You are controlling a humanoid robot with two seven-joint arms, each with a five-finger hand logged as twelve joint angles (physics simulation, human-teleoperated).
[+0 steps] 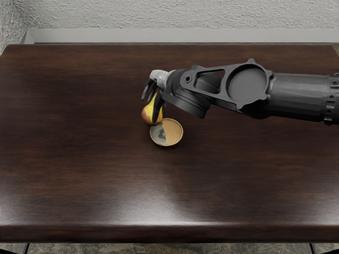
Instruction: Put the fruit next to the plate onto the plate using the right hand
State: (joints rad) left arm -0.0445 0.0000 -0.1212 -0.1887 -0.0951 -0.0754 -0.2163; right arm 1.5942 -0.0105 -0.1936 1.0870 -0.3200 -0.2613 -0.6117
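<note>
Yellow-orange fruit [148, 115] sits at the far-left rim of the small golden plate [172, 138], mid-table [79, 164]. Right hand [157, 87] reaches in from the right, fingers [158, 107] curled down around the fruit's top and right side, gripping it. Fruit's lower half shows below the fingertips. Can't tell if it rests on the wood.

Dark brown wooden bench [79, 159], glossy, fills most of the view, with a soft pale sheen near the front centre. Rough white plaster wall [185, 13] behind, and a side wall meets it at far left. Pale grey strip [159, 35] along the wall base. Mottled stone-look floor [159, 248] below the front edge.
</note>
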